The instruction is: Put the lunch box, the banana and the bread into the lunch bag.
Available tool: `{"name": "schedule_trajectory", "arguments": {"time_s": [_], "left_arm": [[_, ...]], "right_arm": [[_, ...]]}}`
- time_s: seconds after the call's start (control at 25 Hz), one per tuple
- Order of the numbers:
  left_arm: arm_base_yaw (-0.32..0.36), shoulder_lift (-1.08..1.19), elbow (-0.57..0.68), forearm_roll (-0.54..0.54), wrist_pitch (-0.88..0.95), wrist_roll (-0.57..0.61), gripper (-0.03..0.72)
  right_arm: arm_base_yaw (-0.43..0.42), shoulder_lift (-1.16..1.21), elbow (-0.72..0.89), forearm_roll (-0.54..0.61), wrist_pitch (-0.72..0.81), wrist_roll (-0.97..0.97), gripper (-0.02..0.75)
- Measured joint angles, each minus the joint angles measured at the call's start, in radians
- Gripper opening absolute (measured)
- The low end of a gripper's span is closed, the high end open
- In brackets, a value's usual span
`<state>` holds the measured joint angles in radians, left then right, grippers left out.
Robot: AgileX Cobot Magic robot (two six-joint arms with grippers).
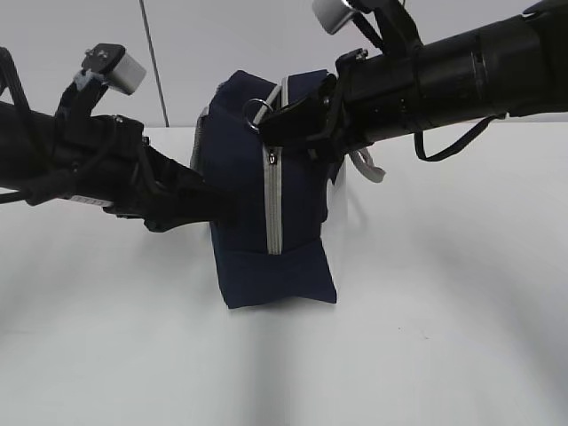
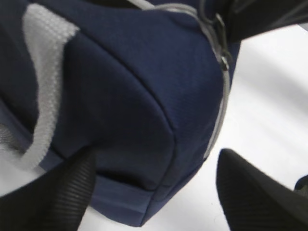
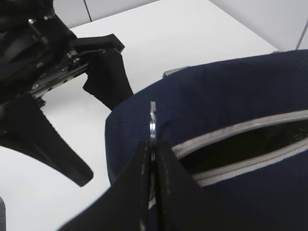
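Bag: boxy navy-blue fabric lunch bag (image 1: 266, 191) stands mid-worktop (image 1: 426, 302), grey zipper (image 3: 240, 144) partly parted along its top.
Pull: metal ring (image 1: 256, 111) sits at the bag's upper end, pinched in the right gripper (image 3: 152, 144), jaws clamped tight.
Left gripper (image 2: 154, 192): jaws wide, straddling the bag's lower corner, not gripping.
Nearer arm: right, already on the ring.
Food: none visible.

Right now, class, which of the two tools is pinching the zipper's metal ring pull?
The right tool: shut on the ring pull atop the lunch bag. The left tool stands open beside the bag's end.
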<state>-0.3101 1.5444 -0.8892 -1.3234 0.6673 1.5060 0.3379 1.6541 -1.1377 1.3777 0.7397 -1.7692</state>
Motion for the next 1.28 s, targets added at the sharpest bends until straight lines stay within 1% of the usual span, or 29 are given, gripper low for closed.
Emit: {"name": "schedule_trajectory", "arguments": {"time_s": [0.28,0.48,0.56,0.68,0.84,1.04,1.12,1.28], "left_arm": [[0.0,0.013,0.0,-0.092,-0.019,0.001,0.519],[0.0,0.028,0.0,-0.101,-0.018,0.001,0.475],[0.0,0.028,0.0,-0.104,-0.018,0.001,0.44],[0.0,0.037,0.0,-0.122,-0.017,0.001,0.364],[0.0,0.058,0.0,-0.142,0.005,0.001,0.226],[0.0,0.083,0.0,-0.152,0.073,0.001,0.025],[0.0,0.089,0.0,-0.152,0.085,0.001,0.007],[0.0,0.089,0.0,-0.151,0.09,0.001,0.005]], "right_arm": [[0.0,0.0,0.0,0.0,0.002,0.0,-0.016],[0.0,0.0,0.0,0.0,0.002,0.004,-0.016],[0.0,0.0,0.0,0.0,0.002,0.008,-0.016],[0.0,0.0,0.0,0.0,0.002,0.013,-0.016],[0.0,0.0,0.0,0.0,0.004,0.032,-0.016],[0.0,0.001,0.0,0.015,0.006,0.038,-0.016],[0.0,0.004,-0.001,0.024,0.01,0.038,-0.016],[0.0,0.005,-0.016,0.037,0.011,0.038,-0.016]]}}
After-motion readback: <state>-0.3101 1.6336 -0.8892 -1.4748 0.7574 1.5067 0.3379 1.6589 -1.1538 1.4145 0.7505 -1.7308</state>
